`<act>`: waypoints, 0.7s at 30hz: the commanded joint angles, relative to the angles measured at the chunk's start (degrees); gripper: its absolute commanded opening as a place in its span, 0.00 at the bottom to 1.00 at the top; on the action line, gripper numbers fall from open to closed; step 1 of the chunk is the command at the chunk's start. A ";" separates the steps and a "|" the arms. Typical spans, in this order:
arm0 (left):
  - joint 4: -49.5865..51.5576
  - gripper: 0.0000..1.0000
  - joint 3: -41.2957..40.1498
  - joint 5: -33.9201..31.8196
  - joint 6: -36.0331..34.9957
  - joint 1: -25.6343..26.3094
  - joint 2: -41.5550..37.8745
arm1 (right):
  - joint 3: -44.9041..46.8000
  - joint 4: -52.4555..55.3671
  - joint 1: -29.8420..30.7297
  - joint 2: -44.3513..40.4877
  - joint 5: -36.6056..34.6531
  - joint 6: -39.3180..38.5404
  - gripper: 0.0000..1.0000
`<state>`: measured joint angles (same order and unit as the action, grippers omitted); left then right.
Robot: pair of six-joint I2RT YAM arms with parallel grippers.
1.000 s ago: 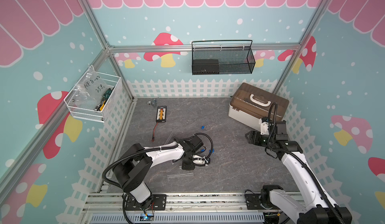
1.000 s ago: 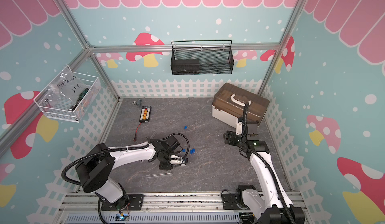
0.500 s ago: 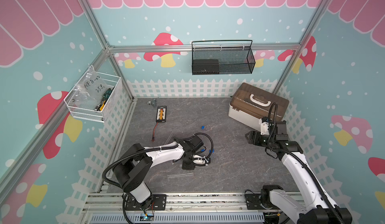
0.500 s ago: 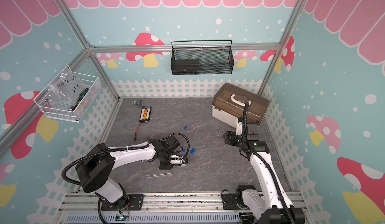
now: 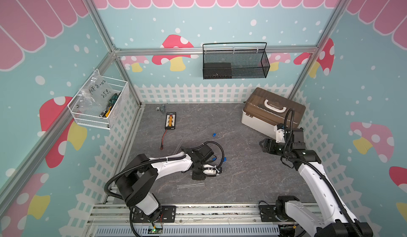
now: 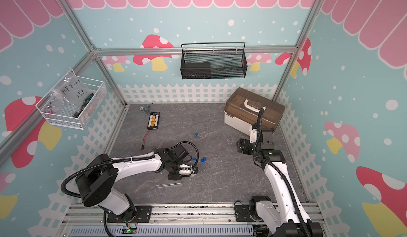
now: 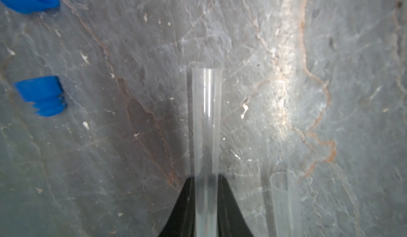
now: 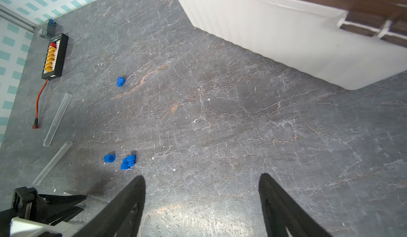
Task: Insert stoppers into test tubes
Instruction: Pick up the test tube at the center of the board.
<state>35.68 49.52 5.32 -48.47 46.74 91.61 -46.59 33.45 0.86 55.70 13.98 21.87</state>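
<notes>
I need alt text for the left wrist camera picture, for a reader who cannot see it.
The left claw is closed on a clear test tube, whose open mouth points away from the camera over a grey table. Two blue stoppers lie loose to one side, and a second tube lies on the other.

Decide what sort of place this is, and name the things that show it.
Probably an enclosed robot work cell, decorated like a toy garden: left arm and right arm bolted to a front rail; printed mushroom walls; test tubes and blue stoppers on the floor.
</notes>
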 commanded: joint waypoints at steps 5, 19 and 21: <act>-2.87 0.19 -2.99 0.49 -1.47 -0.99 -4.29 | -0.07 1.39 0.37 0.10 2.13 -0.08 0.80; -14.35 0.15 -5.62 8.70 2.27 -4.01 -12.64 | 2.08 -0.81 12.61 0.54 10.12 12.49 0.79; -16.85 0.15 -6.33 10.26 3.21 -4.60 -13.79 | 2.80 -3.15 17.27 1.04 12.35 15.80 0.80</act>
<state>23.70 44.31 11.46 -46.63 42.81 79.64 -45.19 32.77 13.89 56.45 22.20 31.70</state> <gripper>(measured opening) 0.166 0.794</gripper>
